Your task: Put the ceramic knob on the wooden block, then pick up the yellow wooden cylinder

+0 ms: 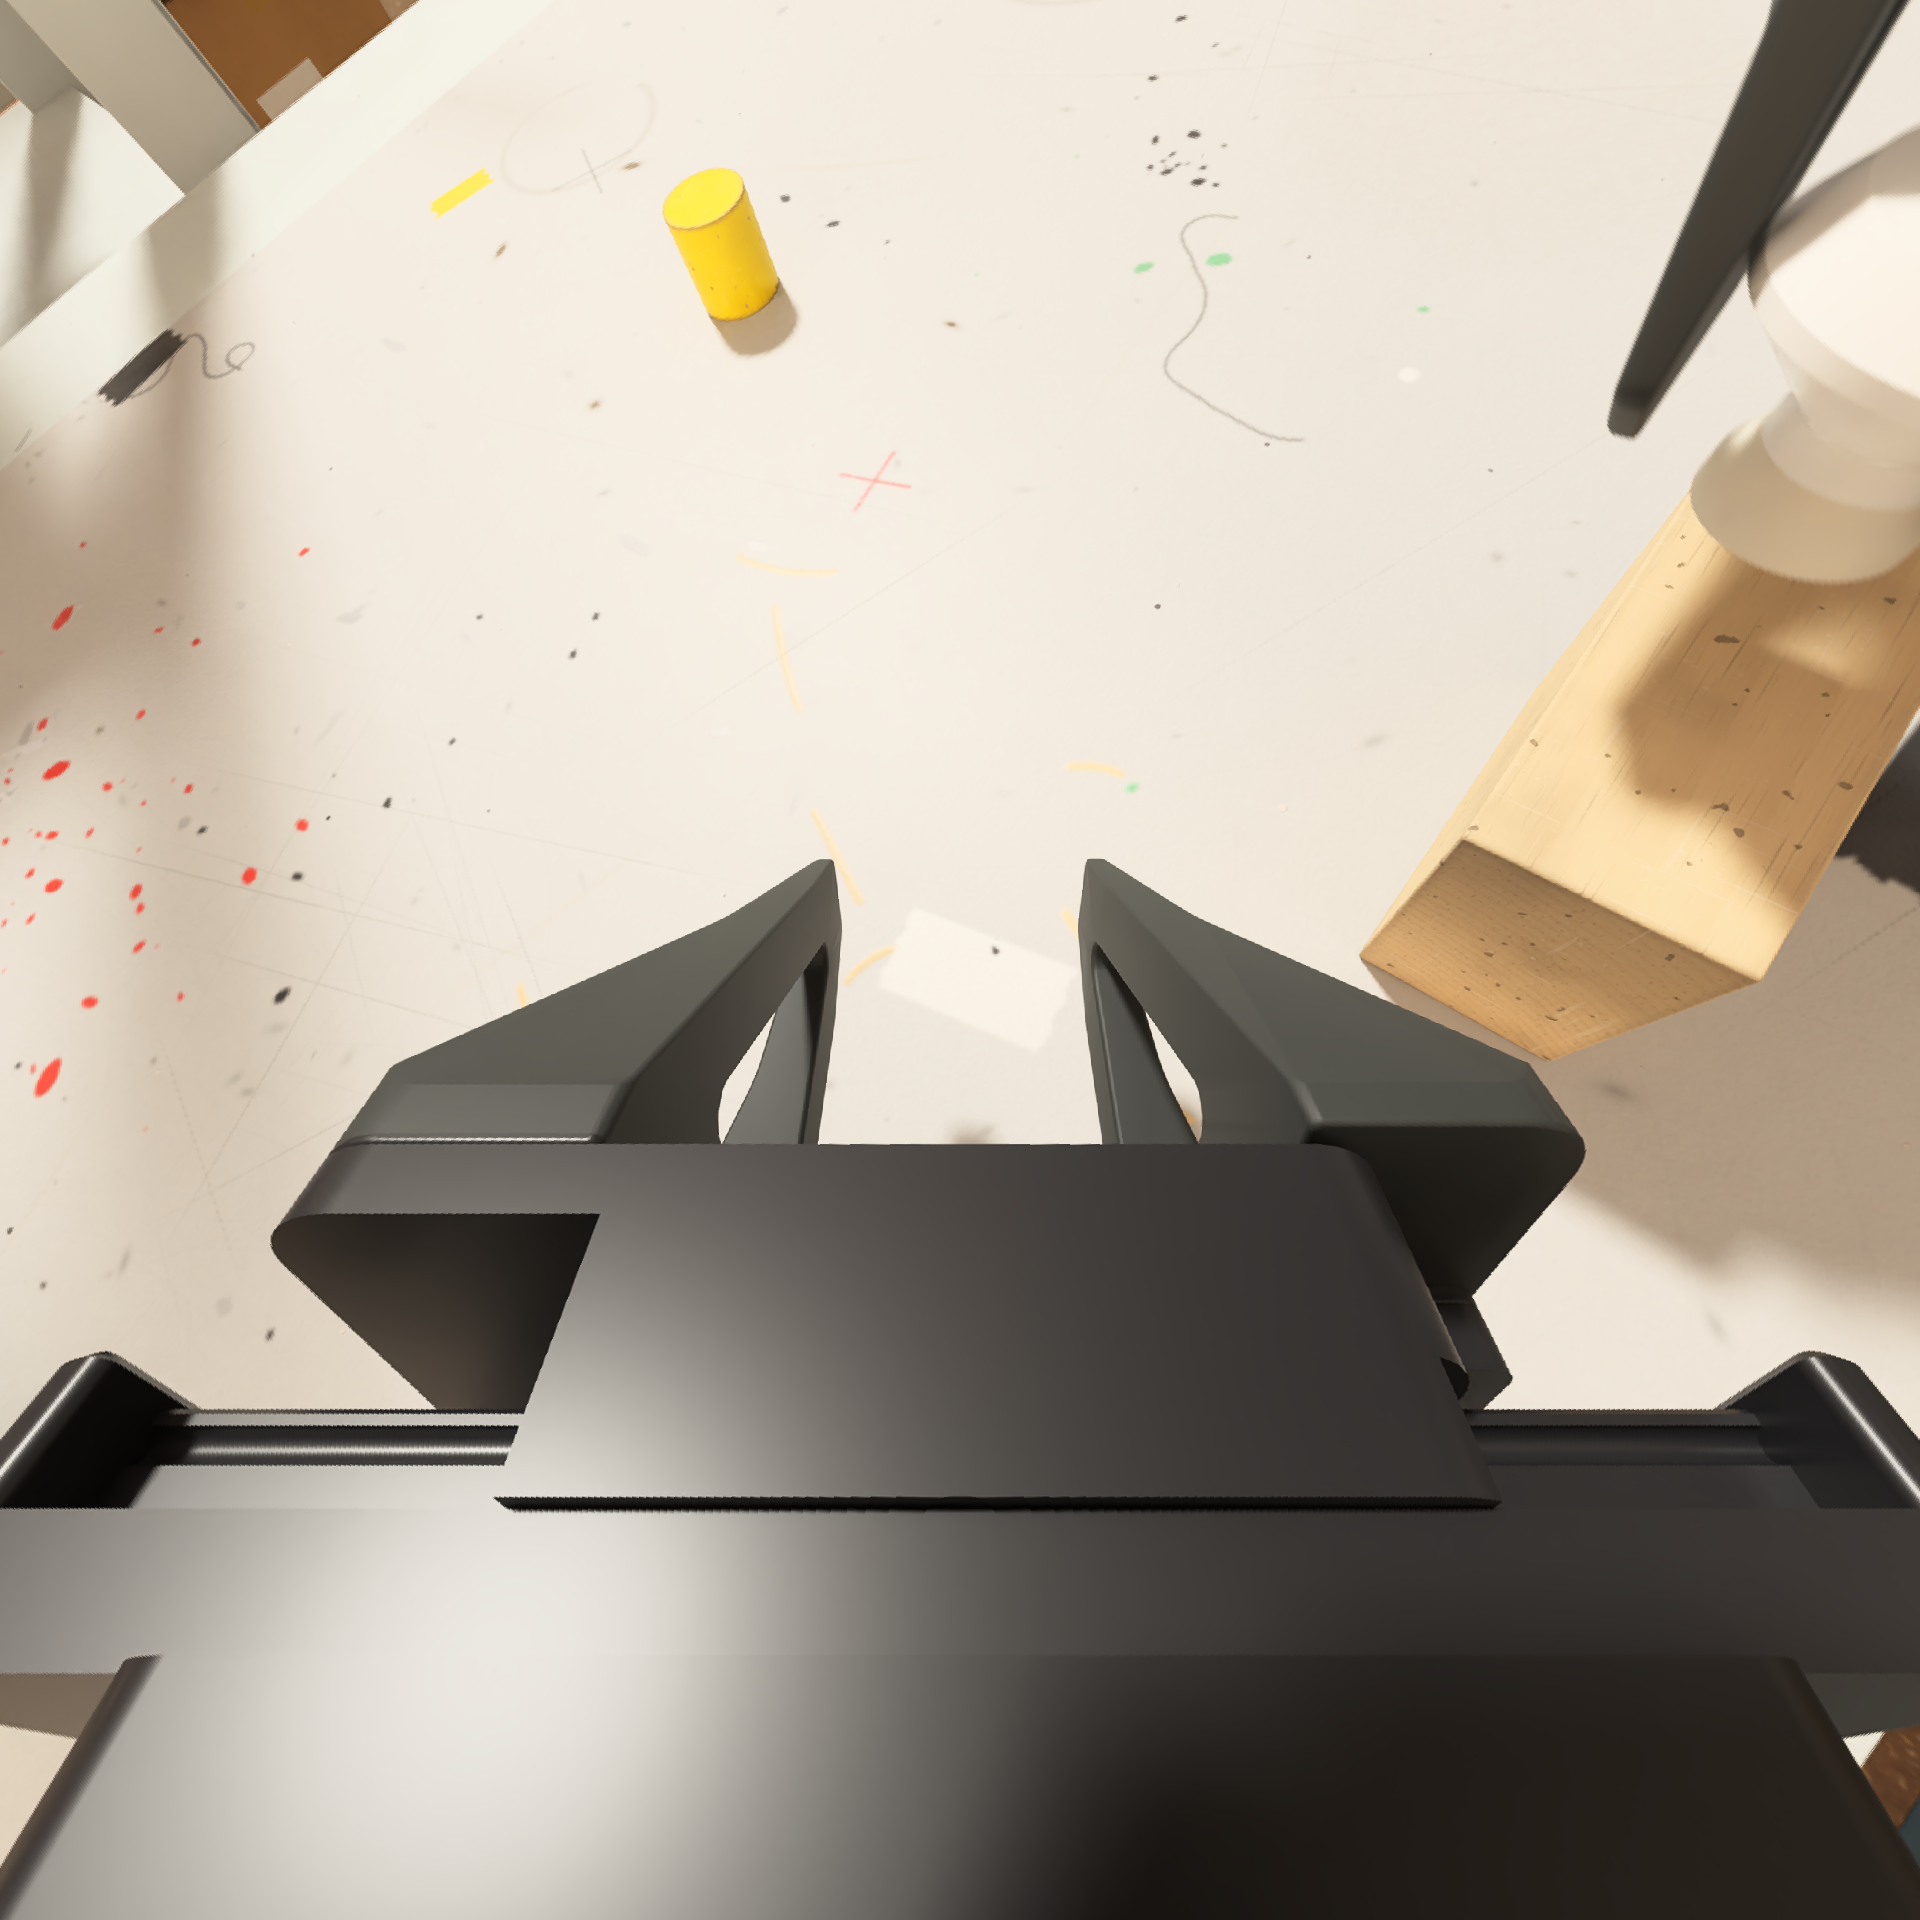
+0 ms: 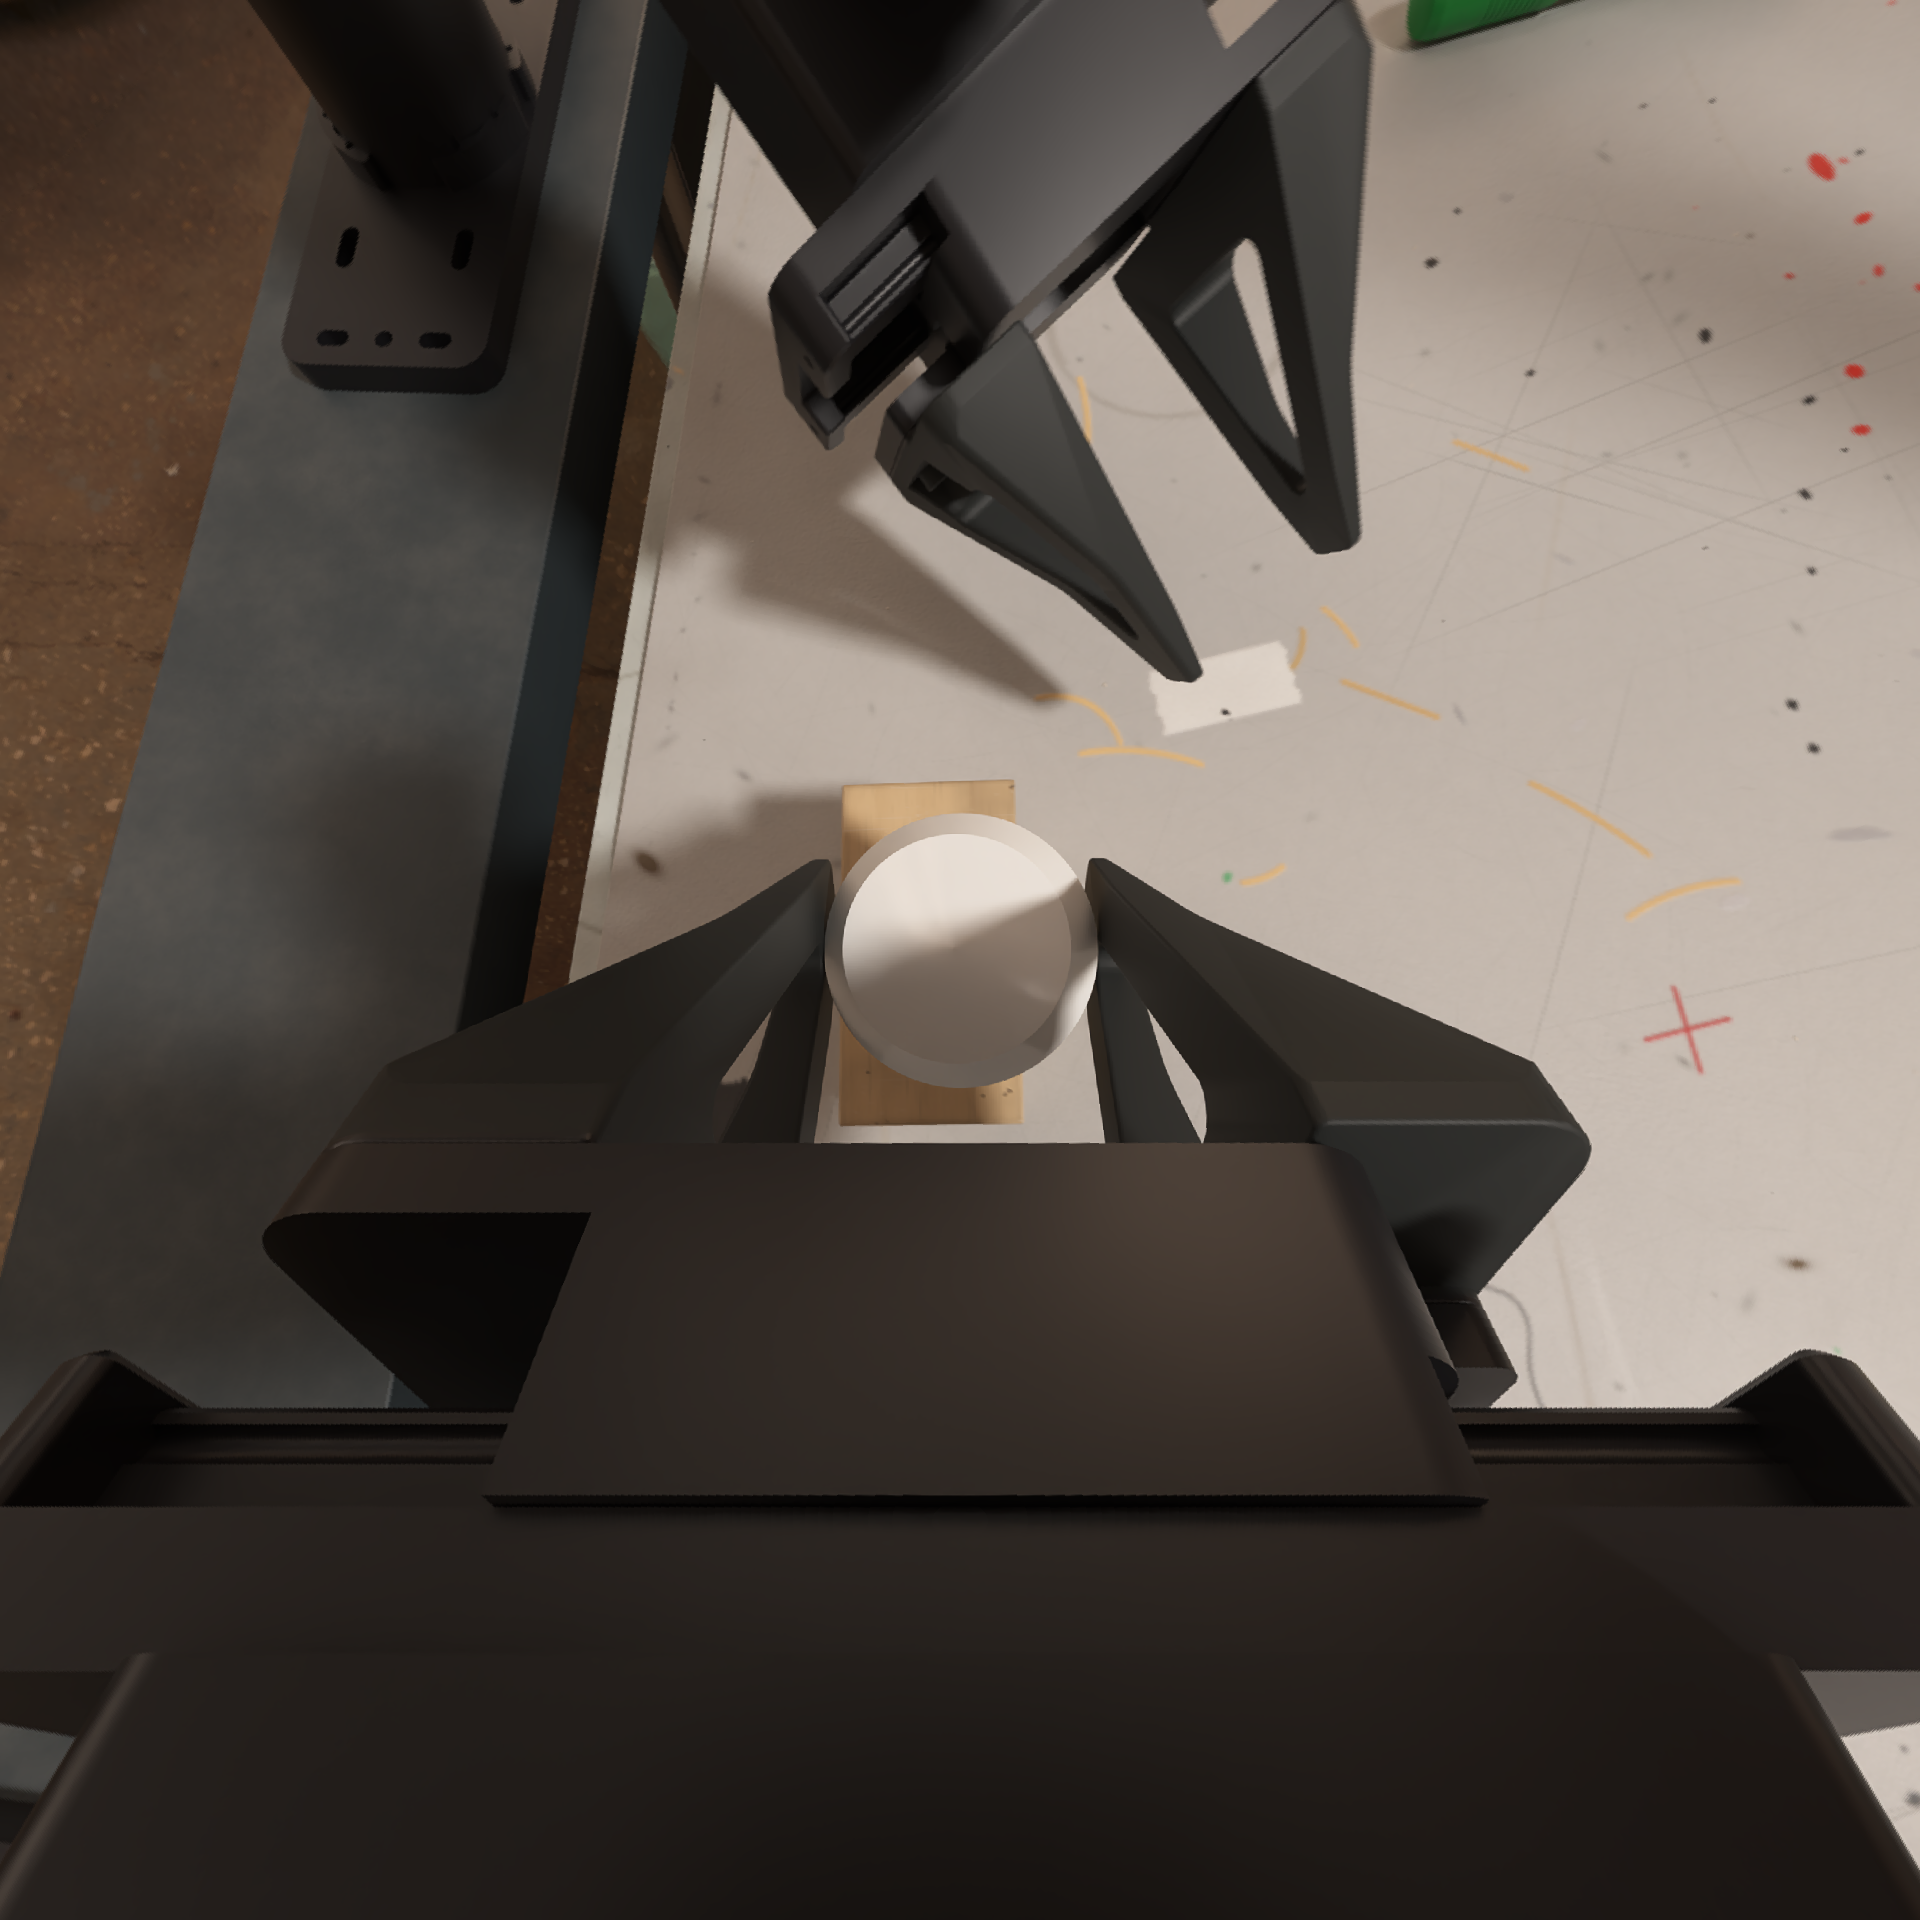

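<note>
The round white ceramic knob [image 2: 961, 961] is pinched between the right gripper [image 2: 961, 883] fingers, still above the pale wooden block [image 2: 928, 1096] directly beneath, so lowering it onto the block comes next, then release, then the empty, open left gripper [image 1: 958, 873] gets sent to the yellow wooden cylinder [image 1: 722, 244] well ahead of it.

Matte black left gripper [image 1: 958, 883], right gripper [image 2: 961, 883]: tapered, pointed jaws with triangular cut-outs. Flat trapezoid cover plate behind jaws, above horizontal guide rail with raised end stops. Slotted black mounting base [image 2: 390, 281] behind left gripper.
</note>
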`<state>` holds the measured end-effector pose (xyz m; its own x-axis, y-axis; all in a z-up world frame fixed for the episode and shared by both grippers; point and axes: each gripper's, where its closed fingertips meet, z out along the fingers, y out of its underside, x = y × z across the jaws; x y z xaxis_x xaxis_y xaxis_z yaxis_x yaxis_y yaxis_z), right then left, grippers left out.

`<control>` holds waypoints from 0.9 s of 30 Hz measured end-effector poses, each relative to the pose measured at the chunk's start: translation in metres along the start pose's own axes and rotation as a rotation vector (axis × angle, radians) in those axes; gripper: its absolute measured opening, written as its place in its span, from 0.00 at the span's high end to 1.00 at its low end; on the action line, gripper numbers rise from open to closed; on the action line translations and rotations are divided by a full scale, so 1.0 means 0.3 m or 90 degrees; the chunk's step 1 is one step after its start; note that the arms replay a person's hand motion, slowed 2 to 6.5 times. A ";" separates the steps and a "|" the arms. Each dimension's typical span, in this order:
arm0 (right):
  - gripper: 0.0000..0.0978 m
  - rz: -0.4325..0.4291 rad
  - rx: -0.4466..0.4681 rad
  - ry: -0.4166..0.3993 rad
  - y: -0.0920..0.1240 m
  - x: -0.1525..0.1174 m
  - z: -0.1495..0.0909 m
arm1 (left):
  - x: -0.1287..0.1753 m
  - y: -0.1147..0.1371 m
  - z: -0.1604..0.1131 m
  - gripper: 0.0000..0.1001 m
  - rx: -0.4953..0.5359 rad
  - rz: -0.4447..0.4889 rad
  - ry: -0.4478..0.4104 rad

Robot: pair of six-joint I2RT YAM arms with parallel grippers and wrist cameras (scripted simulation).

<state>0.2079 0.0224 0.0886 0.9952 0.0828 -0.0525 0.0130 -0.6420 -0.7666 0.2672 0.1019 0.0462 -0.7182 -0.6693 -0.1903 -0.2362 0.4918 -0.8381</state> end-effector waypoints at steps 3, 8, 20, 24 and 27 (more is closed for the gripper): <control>0.59 -0.004 -0.012 -0.003 0.004 -0.018 0.019 | 0.000 0.000 0.000 0.61 0.000 0.000 0.000; 0.59 -0.007 -0.032 -0.002 0.024 -0.026 0.048 | 0.002 0.000 0.000 0.61 0.000 0.001 0.000; 0.59 -0.004 -0.036 -0.014 0.039 -0.028 0.063 | 0.004 0.000 0.001 0.61 -0.001 0.002 0.001; 0.59 -0.006 -0.033 -0.017 0.039 -0.028 0.063 | 0.006 0.002 0.001 0.61 -0.002 0.002 0.002; 0.59 -0.006 -0.033 -0.017 0.039 -0.028 0.063 | 0.007 0.003 0.001 0.61 -0.003 0.002 0.002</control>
<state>0.1978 0.0286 0.0680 0.9920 0.1093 -0.0637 0.0277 -0.6794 -0.7333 0.2658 0.1007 0.0447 -0.7213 -0.6656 -0.1916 -0.2367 0.4969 -0.8349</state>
